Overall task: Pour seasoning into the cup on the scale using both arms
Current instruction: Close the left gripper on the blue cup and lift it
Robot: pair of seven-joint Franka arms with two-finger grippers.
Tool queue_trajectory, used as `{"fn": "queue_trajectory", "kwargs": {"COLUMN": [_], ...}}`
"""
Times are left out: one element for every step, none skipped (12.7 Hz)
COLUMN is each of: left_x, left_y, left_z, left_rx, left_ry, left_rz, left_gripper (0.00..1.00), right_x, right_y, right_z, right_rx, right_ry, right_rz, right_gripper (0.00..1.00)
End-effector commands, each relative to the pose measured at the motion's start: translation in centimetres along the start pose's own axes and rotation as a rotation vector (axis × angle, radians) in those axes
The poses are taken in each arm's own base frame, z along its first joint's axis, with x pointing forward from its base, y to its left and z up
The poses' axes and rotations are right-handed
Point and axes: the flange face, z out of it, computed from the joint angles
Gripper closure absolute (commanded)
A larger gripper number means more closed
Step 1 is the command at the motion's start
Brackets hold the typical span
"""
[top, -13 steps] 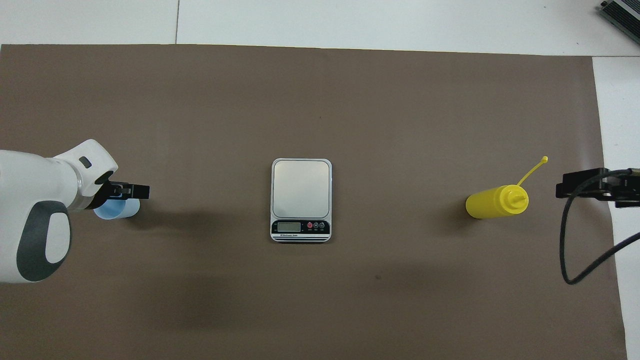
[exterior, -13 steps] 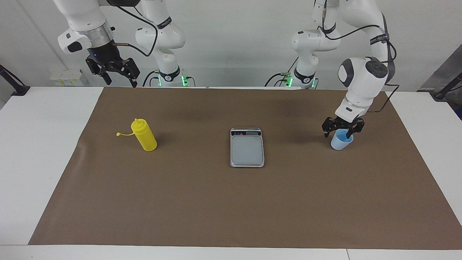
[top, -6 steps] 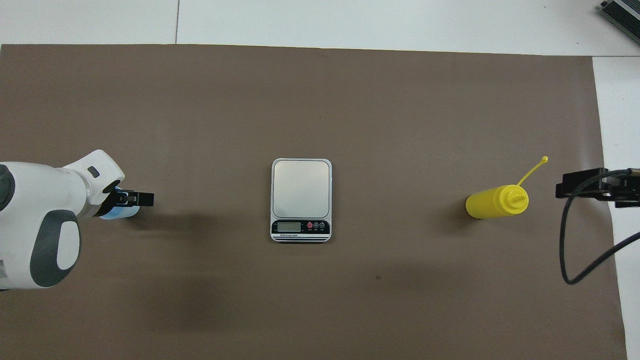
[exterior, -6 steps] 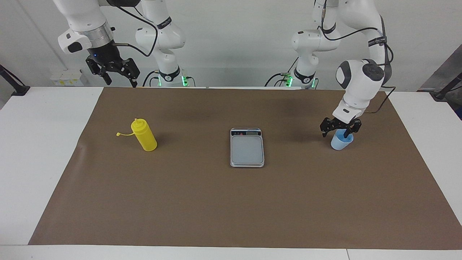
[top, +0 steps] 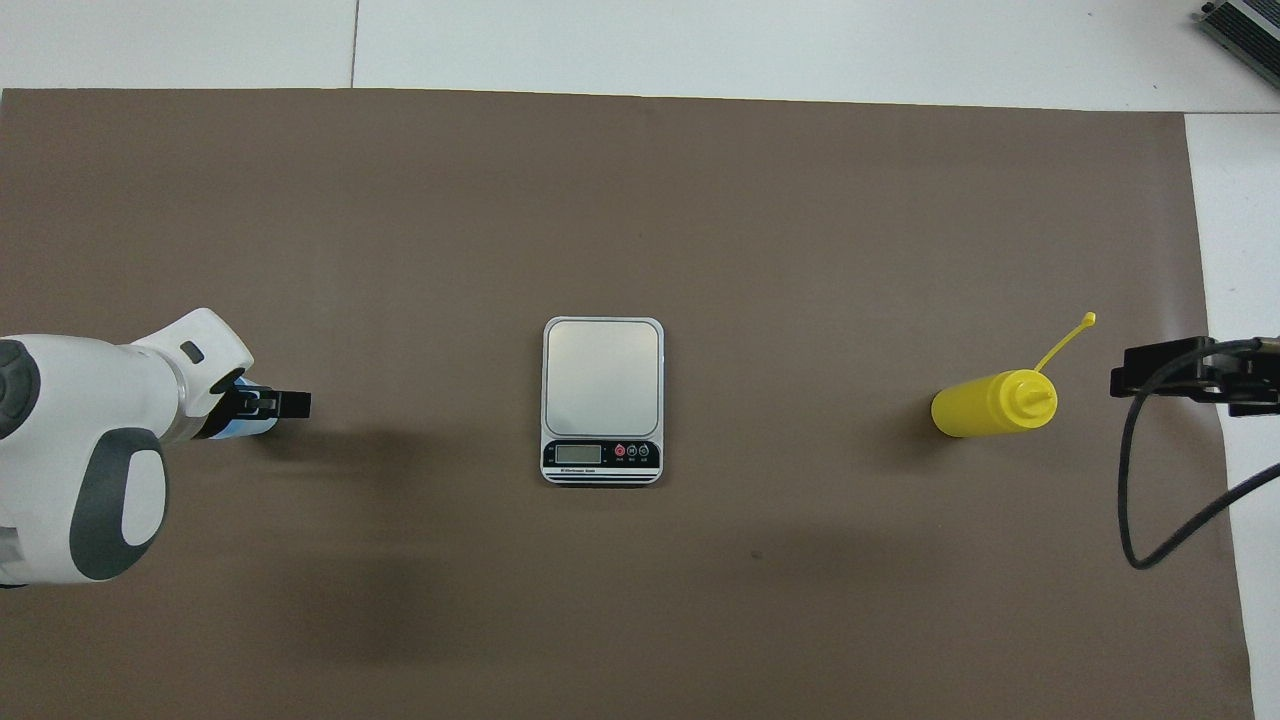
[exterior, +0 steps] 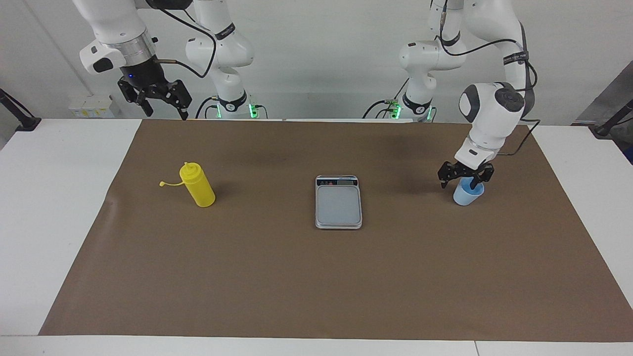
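The light blue cup stands on the brown mat toward the left arm's end of the table. My left gripper is open at its rim, one finger dipping inside the cup and the other outside it. From overhead the left gripper covers nearly all of the cup. The yellow seasoning bottle stands upright toward the right arm's end, its tethered cap hanging off. The scale lies mid-mat with nothing on it. My right gripper waits open, raised high.
The brown mat covers most of the white table. A black cable hangs from the right arm's wrist beside the mat's edge. The arms' bases stand at the table's edge nearest the robots.
My left gripper has slid a little over the cup, which now shows less from overhead. The cup, bottle, scale and right arm have not moved.
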Motion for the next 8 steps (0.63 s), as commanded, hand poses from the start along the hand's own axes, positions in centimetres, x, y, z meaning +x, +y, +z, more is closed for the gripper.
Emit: {"fn": "queue_trajectory", "kwargs": {"left_x": [-0.68, -0.75, -0.75, -0.77, -0.74, -0.68, -0.67, -0.61], "left_y": [-0.22, -0.22, -0.07, -0.07, -0.15, -0.15, -0.23, -0.31], "left_z": [0.67, 0.88, 0.93, 1.1, 1.23, 1.17, 1.16, 1.16], "left_rx": [0.014, 0.014, 0.014, 0.014, 0.014, 0.014, 0.015, 0.015], "left_ry": [0.014, 0.019, 0.025, 0.025, 0.025, 0.031, 0.033, 0.034], "left_rz": [0.016, 0.016, 0.019, 0.021, 0.021, 0.031, 0.037, 0.044], "left_gripper": [0.0, 0.02, 0.04, 0.07, 0.12, 0.16, 0.21, 0.24], "right_x": [-0.29, -0.29, -0.29, -0.34, -0.32, -0.34, -0.32, -0.37], "right_y": [0.45, 0.45, 0.43, 0.46, 0.44, 0.46, 0.44, 0.54], "right_z": [0.15, 0.15, 0.22, 0.22, 0.2, 0.22, 0.2, 0.14], "right_rx": [0.004, 0.004, 0.005, 0.003, 0.005, 0.003, 0.005, 0.004], "right_ry": [0.011, 0.011, 0.009, 0.009, 0.011, 0.009, 0.011, 0.011], "right_rz": [-0.014, -0.014, -0.014, -0.014, -0.014, -0.014, -0.014, -0.014], "right_gripper": [0.0, 0.0, 0.0, 0.0, 0.0, 0.0, 0.0, 0.0]}}
